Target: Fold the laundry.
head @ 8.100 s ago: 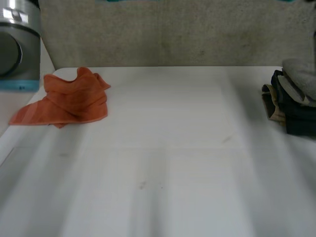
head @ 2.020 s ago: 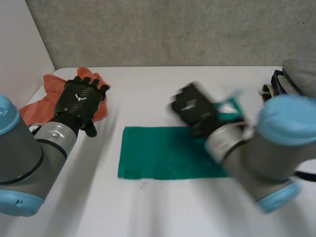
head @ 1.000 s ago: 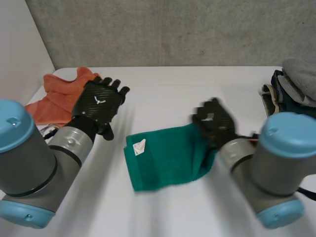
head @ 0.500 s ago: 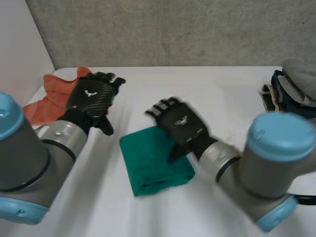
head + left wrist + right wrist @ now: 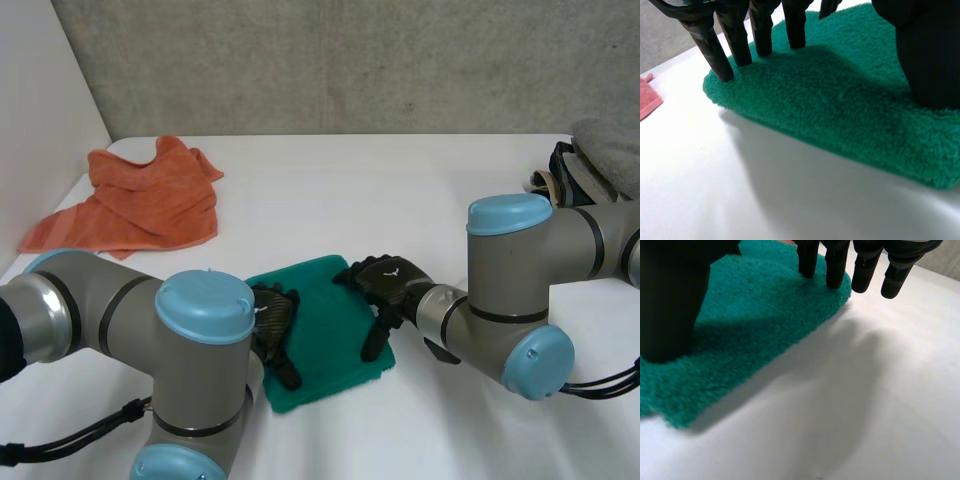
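Your table [image 5: 420, 200] carries a pile [image 5: 590, 190] of dark clothes at its right edge, an orange cloth [image 5: 150, 200] at the far left, and the green towel [image 5: 325, 335] folded in the near middle. The towel's long axis runs away from the robot, leaning a little left. The left hand [image 5: 272, 318] lies on its left side and the right hand [image 5: 385, 285] on its right. Both have straight fingers, pressing and grasping nothing. The orange cloth lies well apart, nearer your left arm, so I judge that hand should fetch it.

Clothes pile [image 5: 605, 160] half beyond the edge
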Robot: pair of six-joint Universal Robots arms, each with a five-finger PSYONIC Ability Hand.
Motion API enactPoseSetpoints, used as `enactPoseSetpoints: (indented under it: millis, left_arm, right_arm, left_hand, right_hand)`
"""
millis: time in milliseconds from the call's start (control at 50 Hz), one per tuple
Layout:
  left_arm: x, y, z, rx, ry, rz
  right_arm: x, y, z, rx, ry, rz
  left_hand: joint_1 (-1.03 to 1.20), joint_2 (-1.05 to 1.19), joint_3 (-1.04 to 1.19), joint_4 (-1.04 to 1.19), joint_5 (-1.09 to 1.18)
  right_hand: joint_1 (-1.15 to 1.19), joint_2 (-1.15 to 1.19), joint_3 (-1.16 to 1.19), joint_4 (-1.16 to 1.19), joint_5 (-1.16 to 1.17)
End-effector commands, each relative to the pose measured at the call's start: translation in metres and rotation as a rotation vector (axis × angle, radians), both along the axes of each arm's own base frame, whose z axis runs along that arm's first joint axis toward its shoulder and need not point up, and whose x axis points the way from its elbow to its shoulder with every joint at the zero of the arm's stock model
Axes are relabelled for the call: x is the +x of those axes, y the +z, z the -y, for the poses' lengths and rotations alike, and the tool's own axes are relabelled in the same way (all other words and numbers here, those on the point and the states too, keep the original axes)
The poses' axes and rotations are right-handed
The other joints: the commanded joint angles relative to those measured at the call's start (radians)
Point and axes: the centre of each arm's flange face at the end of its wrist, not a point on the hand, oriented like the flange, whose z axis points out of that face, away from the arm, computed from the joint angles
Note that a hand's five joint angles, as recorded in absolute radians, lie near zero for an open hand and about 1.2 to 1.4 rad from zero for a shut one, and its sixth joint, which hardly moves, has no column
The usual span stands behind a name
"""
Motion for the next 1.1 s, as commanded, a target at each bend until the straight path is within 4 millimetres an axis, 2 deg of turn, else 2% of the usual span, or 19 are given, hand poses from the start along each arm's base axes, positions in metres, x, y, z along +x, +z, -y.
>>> enactPoseSetpoints:
  millis: [20, 60, 80, 140, 160, 220, 280, 320, 380, 420, 480, 600, 1020, 1100]
  left_arm:
    - [0.003, 0.008, 0.001, -0.023, -0.01, 0.02]
    - [0.002, 0.018, 0.002, -0.057, -0.023, 0.021]
    - [0.001, 0.032, 0.003, -0.098, -0.037, 0.02]
    - [-0.001, 0.052, 0.007, -0.169, -0.053, 0.015]
    - [-0.003, 0.066, 0.01, -0.218, -0.062, 0.006]
    - [-0.009, 0.086, 0.015, -0.284, -0.09, -0.015]
    - [-0.015, 0.103, 0.021, -0.328, -0.156, -0.055]
    - [-0.019, 0.111, 0.025, -0.34, -0.237, -0.093]
    - [-0.026, 0.119, 0.025, -0.321, -0.421, -0.166]
    - [-0.028, 0.12, 0.022, -0.3, -0.496, -0.19]
    - [-0.031, 0.119, 0.018, -0.266, -0.571, -0.215]
    - [-0.028, 0.114, 0.027, -0.237, -0.536, -0.225]
    - [-0.026, 0.116, 0.025, -0.237, -0.528, -0.224]
    - [-0.025, 0.118, 0.025, -0.243, -0.527, -0.228]
  right_arm:
    - [-0.003, 0.022, -0.001, -0.168, 0.032, -0.085]
    - [-0.003, 0.032, -0.003, -0.21, 0.027, -0.082]
    - [0.0, 0.041, -0.008, -0.249, 0.029, -0.07]
    - [0.003, 0.046, -0.019, -0.298, 0.039, -0.054]
    - [0.003, 0.047, -0.027, -0.323, 0.051, -0.043]
    - [0.003, 0.049, -0.043, -0.363, 0.074, -0.03]
    - [-0.001, 0.041, -0.062, -0.386, 0.108, -0.037]
    - [-0.004, 0.027, -0.077, -0.38, 0.136, -0.049]
    - [-0.004, 0.01, -0.095, -0.392, 0.175, -0.039]
    - [-0.003, 0.006, -0.099, -0.406, 0.183, -0.027]
    - [0.0, -0.004, -0.099, -0.423, 0.187, -0.016]
    - [0.007, -0.023, -0.091, -0.442, 0.199, -0.032]
    - [0.03, -0.018, -0.066, -0.562, 0.196, 0.031]
    - [0.037, -0.019, -0.06, -0.568, 0.212, 0.05]
  left_hand:
    - [-0.005, -0.003, -0.003, -0.007, -0.007]
    - [-0.034, -0.032, -0.032, -0.036, -0.037]
    - [-0.058, -0.055, -0.056, -0.059, -0.06]
    - [-0.058, -0.056, -0.056, -0.06, -0.06]
    - [-0.067, -0.064, -0.065, -0.068, -0.069]
    - [-0.067, -0.065, -0.065, -0.068, -0.069]
    - [-0.067, -0.064, -0.065, -0.068, -0.069]
    - [-0.058, -0.056, -0.056, -0.06, -0.06]
    - [-0.055, -0.053, -0.053, -0.057, -0.057]
    - [-0.052, -0.05, -0.05, -0.054, -0.054]
    - [-0.049, -0.047, -0.047, -0.051, -0.052]
    - [-0.052, -0.05, -0.05, -0.054, -0.054]
    - [-0.052, -0.05, -0.05, -0.054, -0.054]
    - [-0.052, -0.05, -0.05, -0.054, -0.054]
  right_hand:
    - [-0.051, -0.034, -0.036, -0.036, -0.047]
    - [-0.051, -0.034, -0.036, -0.036, -0.047]
    - [-0.051, -0.034, -0.036, -0.036, -0.047]
    - [-0.051, -0.034, -0.036, -0.036, -0.047]
    - [-0.051, -0.034, -0.036, -0.036, -0.047]
    - [-0.051, -0.034, -0.036, -0.036, -0.047]
    - [-0.051, -0.034, -0.036, -0.036, -0.047]
    - [-0.051, -0.034, -0.036, -0.036, -0.047]
    - [-0.051, -0.034, -0.036, -0.036, -0.047]
    - [-0.051, -0.034, -0.036, -0.036, -0.047]
    - [-0.051, -0.034, -0.036, -0.036, -0.047]
    - [-0.051, -0.034, -0.036, -0.036, -0.047]
    - [0.073, 0.091, 0.089, 0.089, 0.078]
    - [0.609, 0.626, 0.624, 0.624, 0.613]
